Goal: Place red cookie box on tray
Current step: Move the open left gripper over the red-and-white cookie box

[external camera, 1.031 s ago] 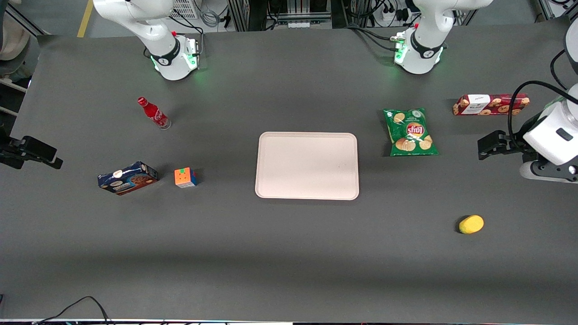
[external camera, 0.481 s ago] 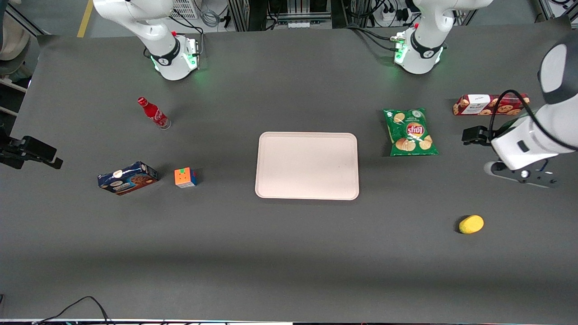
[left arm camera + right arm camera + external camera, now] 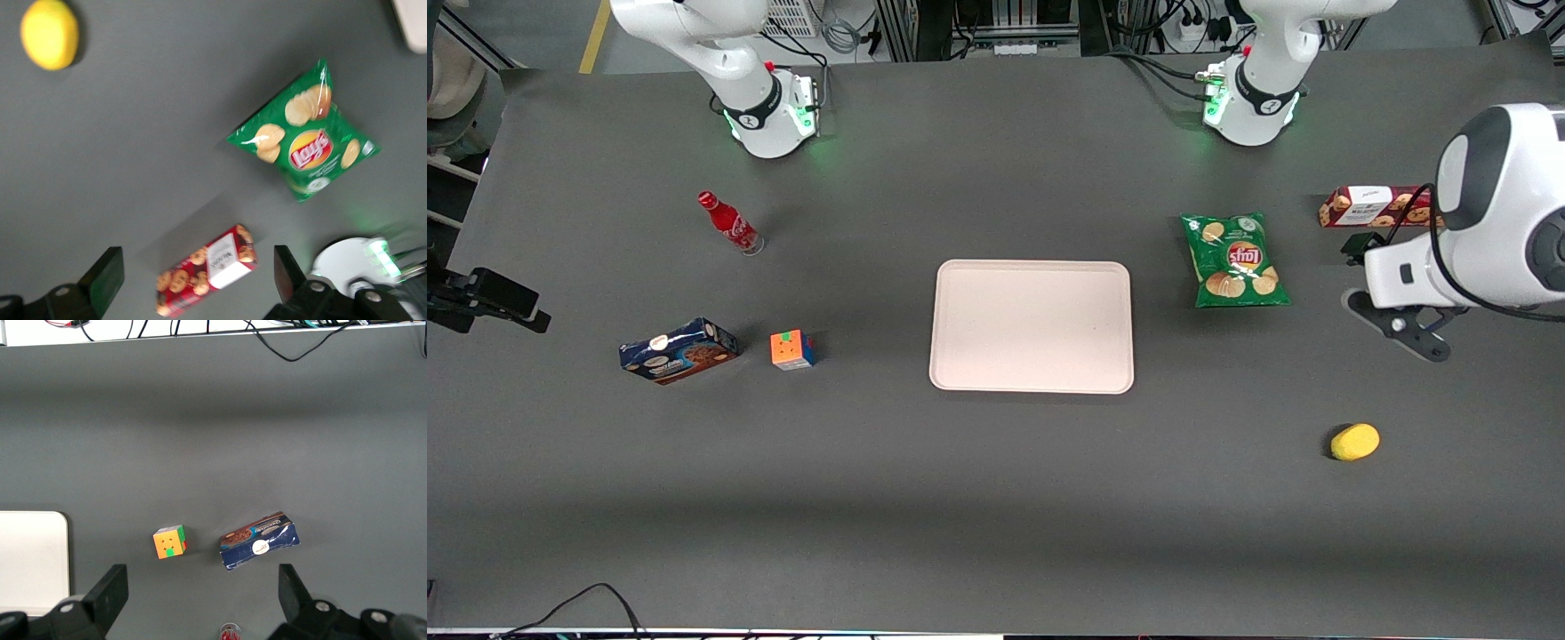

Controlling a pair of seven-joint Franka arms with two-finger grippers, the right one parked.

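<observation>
Your gripper (image 3: 198, 283) hangs in the air above the table (image 3: 996, 498) at the working arm's end. Its two fingers (image 3: 107, 277) stand spread wide apart and hold nothing. In the wrist view the red cookie box (image 3: 207, 269) shows in the gap between them, well below and untouched.

You find the red cookie box (image 3: 1371, 207) lying flat on the table at the working arm's end, its white label patch facing up. The arm's wrist covers the end of the box nearest the table edge. It is farther from the front camera than the wrist.

The green chip bag (image 3: 1234, 260) lies flat between the box and the tray, apart from both. The tray (image 3: 1032, 325) sits at the middle of the table with nothing on it; the box is well apart from it.

A yellow lemon-like fruit (image 3: 1354, 442) rests nearer the front camera than the chip bag.

Toward the parked arm's end you have a blue cookie box (image 3: 679, 350), a colour cube (image 3: 792, 349) just beside it, and a red bottle (image 3: 729, 222) standing upright, farther from the front camera than both.
</observation>
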